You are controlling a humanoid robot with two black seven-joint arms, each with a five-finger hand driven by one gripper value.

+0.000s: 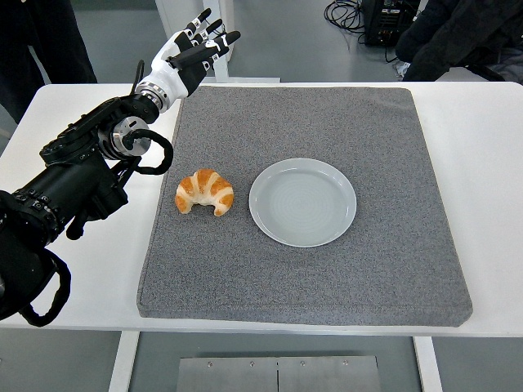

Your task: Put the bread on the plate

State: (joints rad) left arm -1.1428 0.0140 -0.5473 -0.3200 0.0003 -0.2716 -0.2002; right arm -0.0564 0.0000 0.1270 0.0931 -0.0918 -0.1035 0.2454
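The left hand [191, 54] hangs over the mat's [392, 269] far left corner, fingers spread, holding nothing. The bread [204, 192] lies on the mat well nearer than the hand, with the plate [303, 202] just to its right, not touching.

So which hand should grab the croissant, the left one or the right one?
Probably the left. The left hand is over the far left corner of the grey mat, fingers spread and empty, on the same side as the croissant, which lies just left of the plate. No right hand shows.
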